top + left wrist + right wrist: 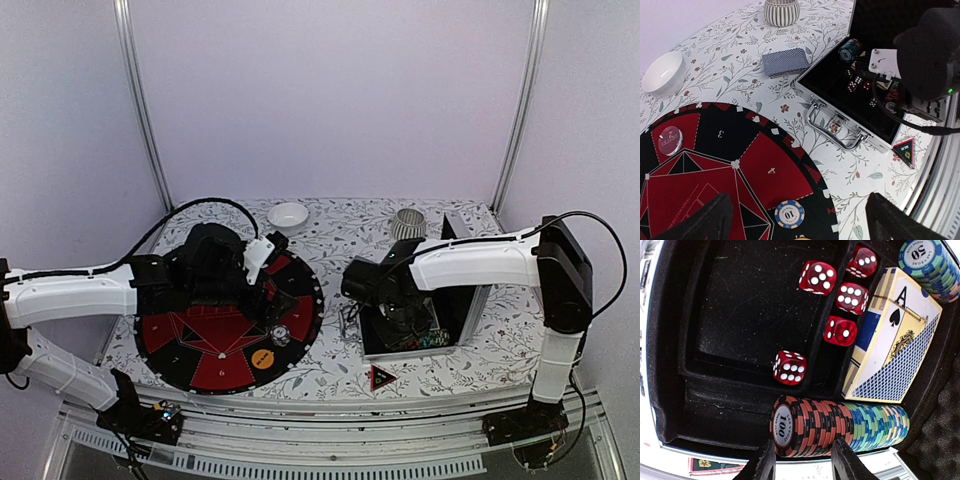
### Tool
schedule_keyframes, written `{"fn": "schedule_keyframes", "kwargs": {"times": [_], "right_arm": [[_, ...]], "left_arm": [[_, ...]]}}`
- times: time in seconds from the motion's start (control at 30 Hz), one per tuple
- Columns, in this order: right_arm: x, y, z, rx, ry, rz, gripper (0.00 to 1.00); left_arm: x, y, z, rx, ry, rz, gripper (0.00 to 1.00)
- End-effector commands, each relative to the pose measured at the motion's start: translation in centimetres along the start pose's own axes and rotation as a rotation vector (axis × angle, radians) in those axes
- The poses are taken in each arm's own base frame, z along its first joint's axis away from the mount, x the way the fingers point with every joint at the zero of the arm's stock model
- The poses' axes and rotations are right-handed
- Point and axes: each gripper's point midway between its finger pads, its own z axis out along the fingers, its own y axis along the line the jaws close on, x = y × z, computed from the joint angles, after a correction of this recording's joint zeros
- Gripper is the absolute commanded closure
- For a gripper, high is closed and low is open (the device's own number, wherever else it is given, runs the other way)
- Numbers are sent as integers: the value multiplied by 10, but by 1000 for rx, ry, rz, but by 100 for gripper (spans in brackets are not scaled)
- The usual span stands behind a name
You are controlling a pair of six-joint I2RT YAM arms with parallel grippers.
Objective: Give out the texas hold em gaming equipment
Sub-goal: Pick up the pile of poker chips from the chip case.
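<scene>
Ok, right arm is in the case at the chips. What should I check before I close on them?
1. Is the right gripper open: ok, its fingers are apart and bracket the red 100 end of the chip row.
2. Are the fingers touching chips: cannot tell.
3. Is the lid of the case out of the way: ok, it stands open.
4. Is the nearest die out of the grasp: ok, it lies in the next recess, apart from the row.
5. Is the left gripper free: ok, it is open and empty above the mat.
6. Are the arms apart: ok in the top view.
</scene>
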Motion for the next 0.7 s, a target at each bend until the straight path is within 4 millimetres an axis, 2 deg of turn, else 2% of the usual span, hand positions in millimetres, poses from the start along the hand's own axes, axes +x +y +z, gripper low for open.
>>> {"fn": "schedule_keyframes", "kwargs": {"times": [0.0, 0.1, 0.23, 0.4, 0.53, 0.67], "right_arm": [[11, 0, 7, 0, 28, 13, 60], [10, 8, 8, -35, 29, 10, 61], [-2, 24, -1, -125, -9, 12, 62], [-13, 15, -11, -80, -51, 28, 63], [-12, 17, -7, -76, -44, 17, 63], [-7, 7, -4, -24, -31, 20, 63]], "left_arm": [[4, 1, -5, -2, 4, 7, 5], [4, 1, -5, -2, 4, 7, 5], [3, 2, -6, -7, 2, 9, 5], [5, 2, -5, -6, 6, 14, 5], [6, 2, -6, -5, 6, 11, 5], [7, 2, -7, -6, 7, 10, 5]]}}
